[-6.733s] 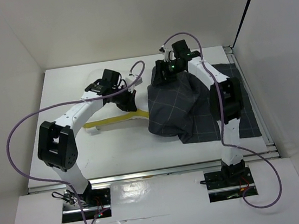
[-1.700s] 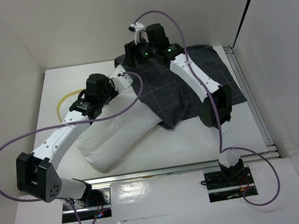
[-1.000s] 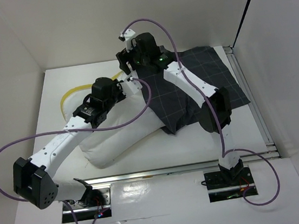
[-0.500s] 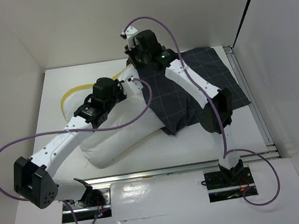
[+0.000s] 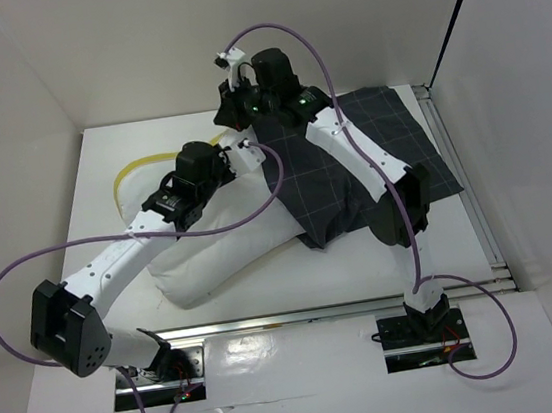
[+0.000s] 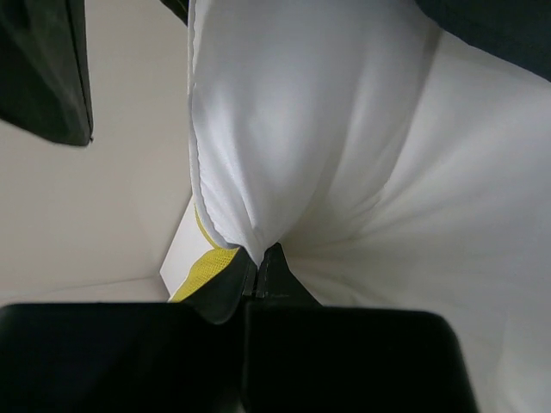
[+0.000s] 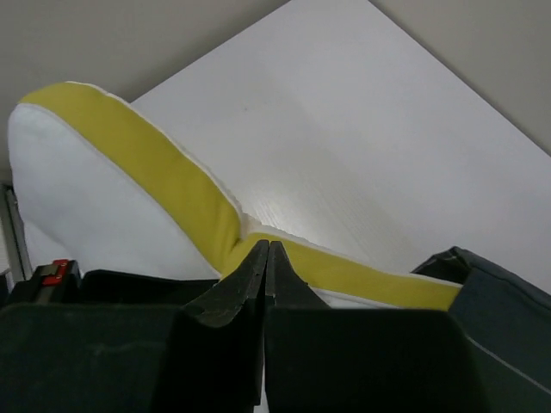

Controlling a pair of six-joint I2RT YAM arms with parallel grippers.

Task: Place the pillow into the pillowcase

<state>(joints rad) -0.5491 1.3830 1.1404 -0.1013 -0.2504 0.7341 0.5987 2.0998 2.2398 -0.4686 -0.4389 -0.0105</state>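
One end of the pillow (image 5: 217,259) sits inside the pillowcase (image 5: 351,157); how deep is hidden. The left gripper (image 6: 261,262) is pinched closed on white pillow fabric. The right gripper (image 7: 267,251) is closed and empty near the yellow band (image 7: 172,185).

The white table (image 5: 364,268) carries pillow (image 5: 224,258) and pillowcase (image 5: 405,128).

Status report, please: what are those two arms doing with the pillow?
Left tool shut on pillow fabric. Right tool shut and empty near its yellow band. Pillow's right end under pillowcase, rest uncovered. No obstruction seen.
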